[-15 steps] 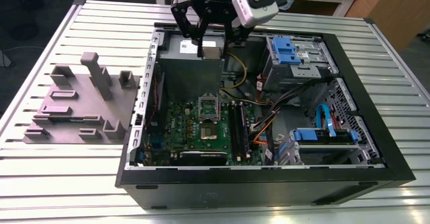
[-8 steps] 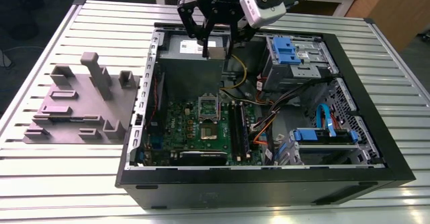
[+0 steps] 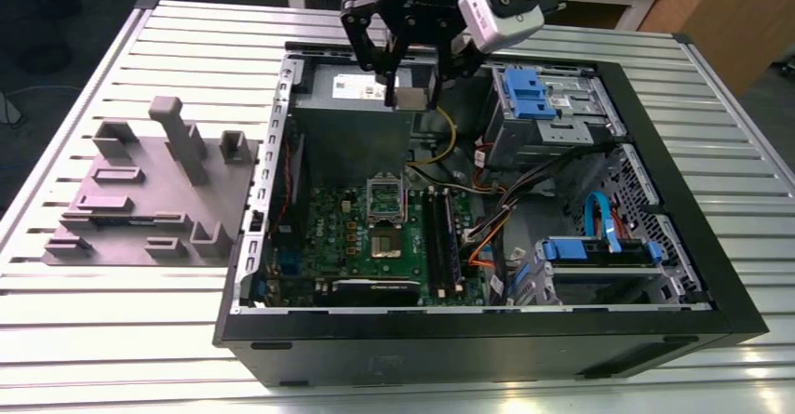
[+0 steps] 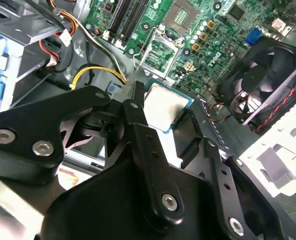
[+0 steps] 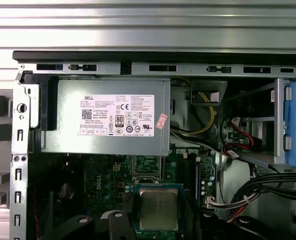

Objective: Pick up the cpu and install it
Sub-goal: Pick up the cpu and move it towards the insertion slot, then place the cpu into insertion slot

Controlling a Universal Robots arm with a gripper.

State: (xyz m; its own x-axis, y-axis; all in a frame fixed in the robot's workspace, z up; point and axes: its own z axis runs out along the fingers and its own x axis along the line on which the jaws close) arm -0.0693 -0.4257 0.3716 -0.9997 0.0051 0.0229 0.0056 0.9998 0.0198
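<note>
Fingers (image 4: pixel 140 120) clamped on the cpu (image 4: pixel 165 107), held above the open computer case (image 3: pixel 497 330); carrying step, by the look; socket (image 4: pixel 180 15) well apart below; seating likely needs the cpu level and square

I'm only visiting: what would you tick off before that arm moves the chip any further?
1. cpu gripped by the gripper: ok.
2. cpu sits square between the fingers, in the first wrist view: ok.
3. Socket uncovered, its frame raised: ok.
4. cpu directly above the socket: not ok; it hangs beside the power supply.
5. cpu's corner mark matched to the socket: cannot tell.
6. Yellow cable off the socket: ok.
</note>
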